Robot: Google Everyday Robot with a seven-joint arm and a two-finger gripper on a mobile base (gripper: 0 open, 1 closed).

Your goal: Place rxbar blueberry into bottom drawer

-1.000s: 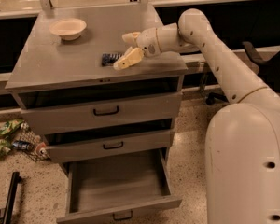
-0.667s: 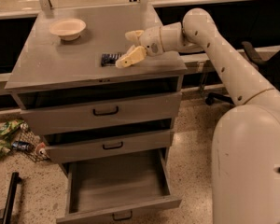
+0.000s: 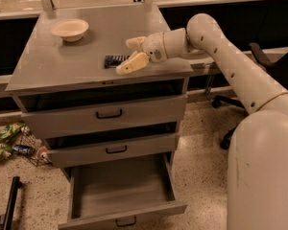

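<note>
Arm reaches from right; gripper [image 3: 126, 56] low over cabinet top [image 3: 48, 71], fingers spread wide, grasping nothing. rxbar [image 3: 114, 61] flat on top, just left of gripper, right end by lower fingertip; contact unclear. bottom drawer [image 3: 120, 195] open, well below gripper.

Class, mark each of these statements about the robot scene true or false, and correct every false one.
1. The bottom drawer is pulled open. True.
2. The rxbar blueberry lies inside that drawer. False: it lies on the cabinet top.
3. The gripper is down at the cabinet top, next to the bar, with its jaws open. True.
4. The gripper is holding the bowl. False: the bowl stands alone on the cabinet top, well away from the gripper.
</note>
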